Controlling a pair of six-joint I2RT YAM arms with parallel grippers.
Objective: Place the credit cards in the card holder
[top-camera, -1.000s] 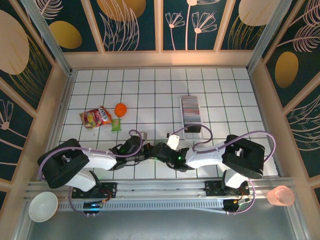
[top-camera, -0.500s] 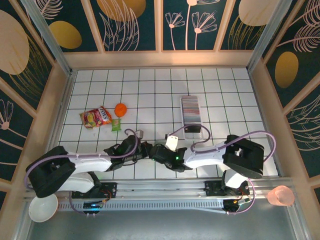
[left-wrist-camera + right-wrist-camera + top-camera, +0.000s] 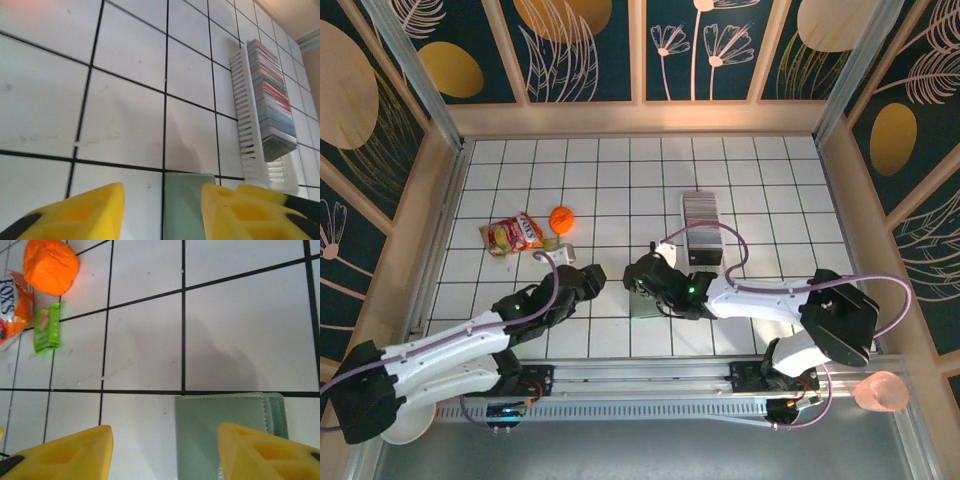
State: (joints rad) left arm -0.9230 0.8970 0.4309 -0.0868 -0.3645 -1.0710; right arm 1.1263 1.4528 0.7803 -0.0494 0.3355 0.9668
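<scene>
**Inspector:** What are the tools doing?

**Examiner:** The left tool point(image 3: 162, 195) is standing partly open and gripping nothing. The right tool point(image 3: 165, 437) is doing the same, its jaws apart and empty. Both are rising away from the worktop point(image 3: 520, 170), facing each other.

**Inspector:** Where is the card holder lying?

**Examiner:** The card holder point(image 3: 222, 425) is lying flat on the worktop just ahead of the right tool, toward its right finger. It is looking folded shut. It is also lying just ahead of the left tool, between that tool's fingers.

**Inspector:** And the credit cards?

**Examiner:** The credit cards point(image 3: 272, 95) are standing edge-on in the clear tray point(image 3: 247, 115), well ahead and right of the left tool.

**Inspector:** Progress?

**Examiner:** I am judging it about finished: both tools have just let go of the shut holder and are backing away.
</scene>
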